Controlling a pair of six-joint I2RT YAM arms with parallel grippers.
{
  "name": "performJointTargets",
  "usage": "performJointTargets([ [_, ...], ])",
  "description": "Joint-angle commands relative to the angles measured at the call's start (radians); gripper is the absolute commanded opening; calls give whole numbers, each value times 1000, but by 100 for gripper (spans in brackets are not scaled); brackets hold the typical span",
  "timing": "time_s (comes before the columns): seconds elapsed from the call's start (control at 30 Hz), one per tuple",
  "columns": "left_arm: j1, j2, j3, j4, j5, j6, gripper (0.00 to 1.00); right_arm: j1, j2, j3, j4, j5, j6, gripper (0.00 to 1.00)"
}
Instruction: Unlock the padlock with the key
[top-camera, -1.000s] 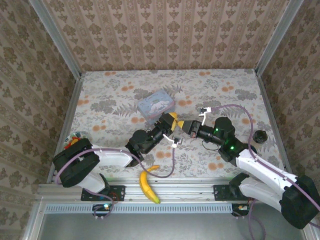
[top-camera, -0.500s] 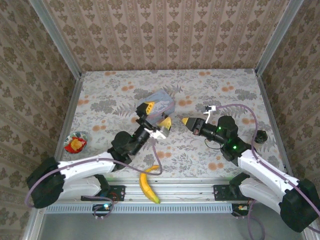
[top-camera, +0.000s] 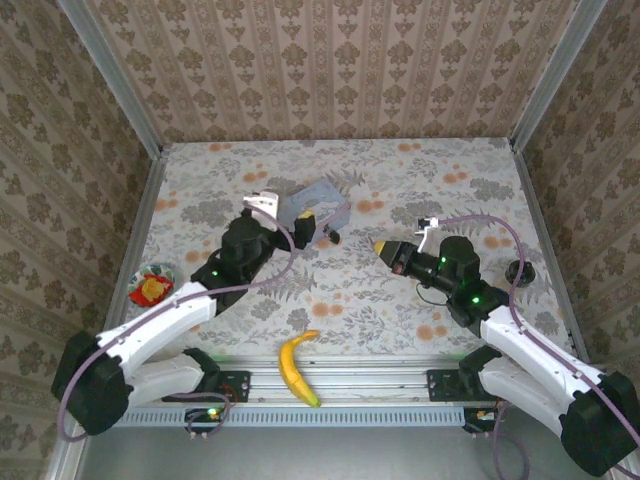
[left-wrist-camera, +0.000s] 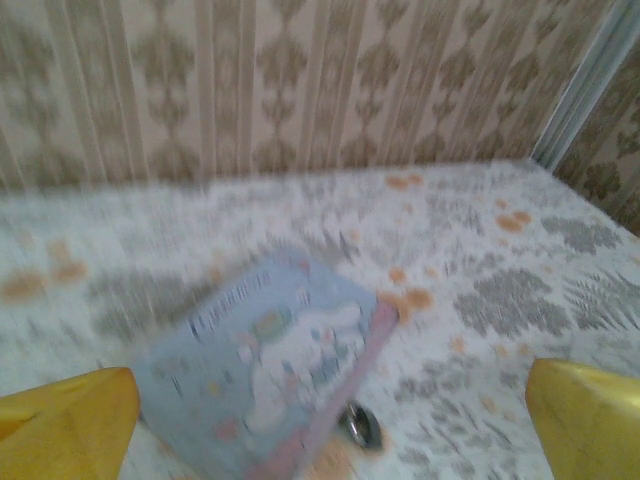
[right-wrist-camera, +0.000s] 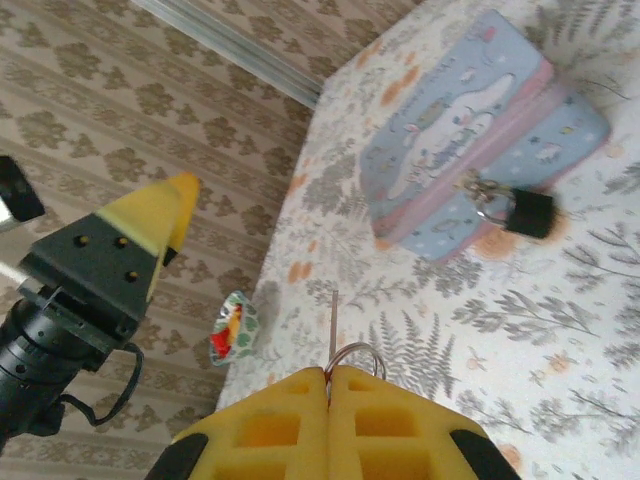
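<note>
Since a second ago the left gripper (top-camera: 300, 225) has drawn away from the right gripper (top-camera: 382, 247), where the two met at mid-frame in the top view. It now sits up and to the left, and its jaws have gone from half-closed to spread wide. The right gripper has shifted a little to the right.

In the left wrist view the left gripper (left-wrist-camera: 325, 420) is released and carries nothing, with one yellow fingertip in each lower corner of the frame. Between them lies a pale blue rectangular tin (left-wrist-camera: 270, 370) printed with a cartoon figure. A blurred dark shape at its lower right edge is the small black padlock with a thin metal shackle (left-wrist-camera: 360, 425).

In the right wrist view the right gripper (right-wrist-camera: 328, 385) is clenched at the bottom of the frame. It pinches a slim silvery metal key (right-wrist-camera: 333, 320), whose blade points upward in the frame and whose wire ring sits just above the fingertips. The padlock (right-wrist-camera: 530, 212) lies at the right of that frame, well apart from the key. It rests on the floral-patterned table (right-wrist-camera: 560, 330) and touches the tin (right-wrist-camera: 470, 130) at its clasp.

In the top view the padlock (top-camera: 335, 237) sits between the two grippers, just below the tin (top-camera: 320, 200). A yellow banana (top-camera: 293, 365) lies at lower centre. A small bowl with colourful contents (top-camera: 150, 285) sits at the left.
</note>
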Motion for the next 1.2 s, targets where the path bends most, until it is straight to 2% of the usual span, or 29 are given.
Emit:
performJointTargets([
  [0.0, -35, 105, 72, -203, -61, -306, 100, -6, -22, -8, -89, 61, -37, 0],
  [0.13, -105, 236, 135, -267, -182, -368, 96, -8, -33, -15, -136, 86, -43, 0],
  [0.33, -133, 443, 217, -253, -204, -487, 93, -15, -72, -27, -187, 111, -47, 0],
  [0.47, -132, 588, 320, -270, -221, -500, 93, -18, -97, -32, -205, 114, -44, 0],
  [0.6, -136, 701, 426, -316, -286, -464, 93, -20, -123, -35, -228, 126, -40, 0],
  [0.73, -138, 790, 536, -420, -346, -478, 87, -25, -145, -46, -242, 147, -36, 0],
  [0.9, -132, 837, 584, -502, -398, -547, 82, -29, -157, -58, -237, 156, -25, 0],
  [1.03, -117, 819, 540, -513, -431, -594, 78, -31, -156, -56, -241, 160, -25, 0],
  [1.17, -103, 781, 502, -508, -412, -587, 78, -32, -151, -54, -243, 164, -28, 0],
])
